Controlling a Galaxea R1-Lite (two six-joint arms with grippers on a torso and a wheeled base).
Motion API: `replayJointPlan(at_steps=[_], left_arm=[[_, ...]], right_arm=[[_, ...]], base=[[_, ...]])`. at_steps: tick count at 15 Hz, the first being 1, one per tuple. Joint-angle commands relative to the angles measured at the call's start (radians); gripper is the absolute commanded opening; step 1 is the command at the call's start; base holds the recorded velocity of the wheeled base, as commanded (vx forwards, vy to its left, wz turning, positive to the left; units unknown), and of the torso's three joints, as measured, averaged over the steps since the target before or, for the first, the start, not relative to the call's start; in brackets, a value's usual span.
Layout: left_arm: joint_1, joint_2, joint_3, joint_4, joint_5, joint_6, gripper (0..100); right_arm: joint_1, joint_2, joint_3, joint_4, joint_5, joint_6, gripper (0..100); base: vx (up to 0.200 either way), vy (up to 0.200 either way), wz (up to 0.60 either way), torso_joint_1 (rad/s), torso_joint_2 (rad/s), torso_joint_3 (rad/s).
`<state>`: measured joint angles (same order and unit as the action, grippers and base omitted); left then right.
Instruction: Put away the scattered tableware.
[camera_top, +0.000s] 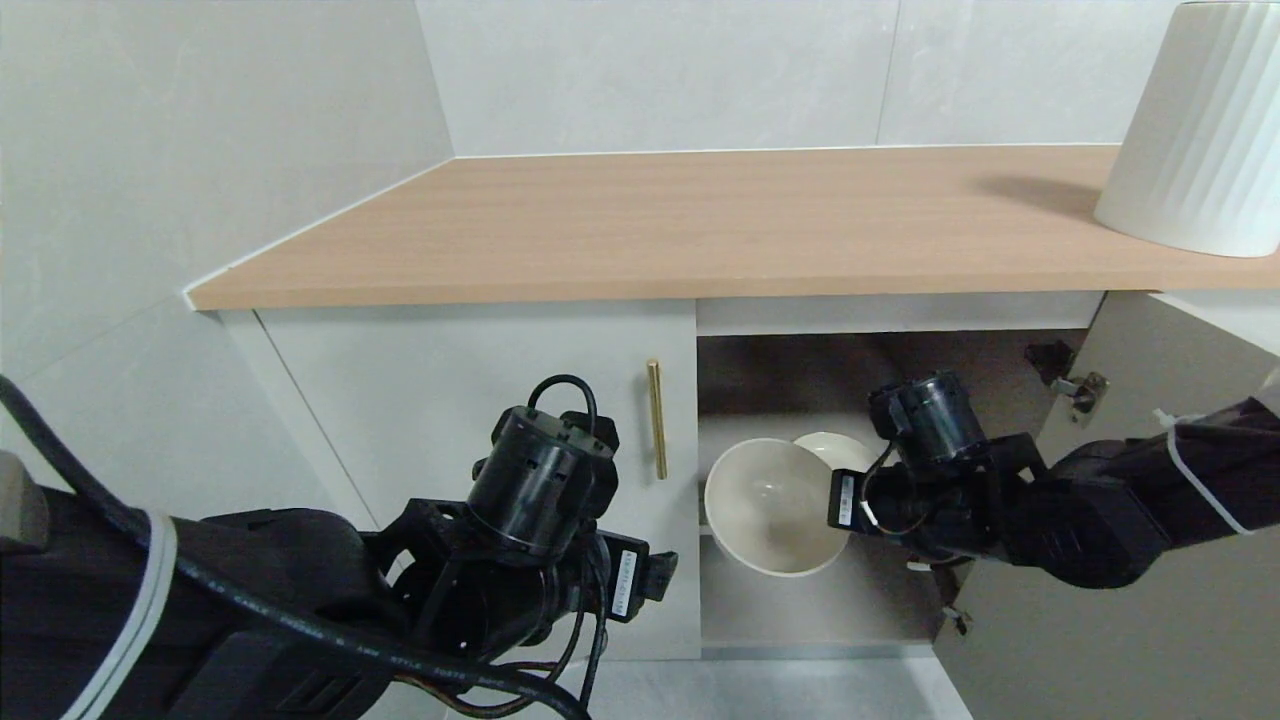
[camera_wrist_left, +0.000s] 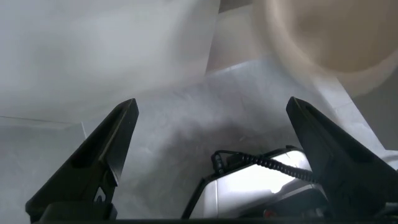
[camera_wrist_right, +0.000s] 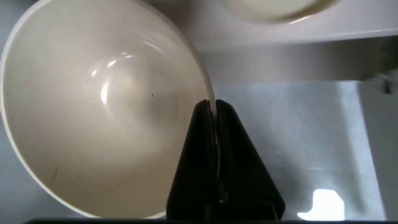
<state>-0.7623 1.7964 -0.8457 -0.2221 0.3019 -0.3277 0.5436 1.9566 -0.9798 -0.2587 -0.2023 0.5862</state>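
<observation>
A cream bowl (camera_top: 770, 505) hangs tilted in the open right half of the cabinet, its mouth facing me. My right gripper (camera_top: 840, 500) is shut on its rim; the right wrist view has the bowl (camera_wrist_right: 106, 106) with both fingers (camera_wrist_right: 214, 155) pinching the edge. Behind it a second cream dish (camera_top: 832, 452) rests on the cabinet shelf (camera_top: 760, 428), and its edge (camera_wrist_right: 273, 7) peeks in the right wrist view. My left gripper (camera_wrist_left: 214, 162) stands open and empty low in front of the closed left door, the bowl's open mouth beyond it.
The closed left door (camera_top: 470, 400) carries a brass handle (camera_top: 656, 418). The right door (camera_top: 1130, 520) is swung open beside my right arm. A white ribbed container (camera_top: 1205, 130) stands on the wooden countertop (camera_top: 700, 220) at the right. Tiled walls enclose the corner.
</observation>
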Motion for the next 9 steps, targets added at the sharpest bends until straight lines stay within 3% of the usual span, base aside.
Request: replayJointPlan(at_steps=[1, 5, 9], left_arm=[[0.003, -0.005, 0.001, 0.000, 0.000, -0.001, 100], [0.005, -0.005, -0.001, 0.000, 0.000, -0.001, 100], [0.006, -0.003, 0.001, -0.002, 0.000, -0.002, 100]], right_arm=[[-0.077, 0.076, -0.050, -0.002, -0.026, 0.043, 0], [-0.175, 0.166, -0.155, -0.005, -0.066, 0.150, 0], [-0.226, 0.288, -0.273, -0.007, -0.118, 0.155, 0]], base=[[0.000, 0.000, 0.00, 0.000, 0.00, 0.000], [0.000, 0.000, 0.00, 0.000, 0.00, 0.000], [0.000, 0.000, 0.00, 0.000, 0.00, 0.000]])
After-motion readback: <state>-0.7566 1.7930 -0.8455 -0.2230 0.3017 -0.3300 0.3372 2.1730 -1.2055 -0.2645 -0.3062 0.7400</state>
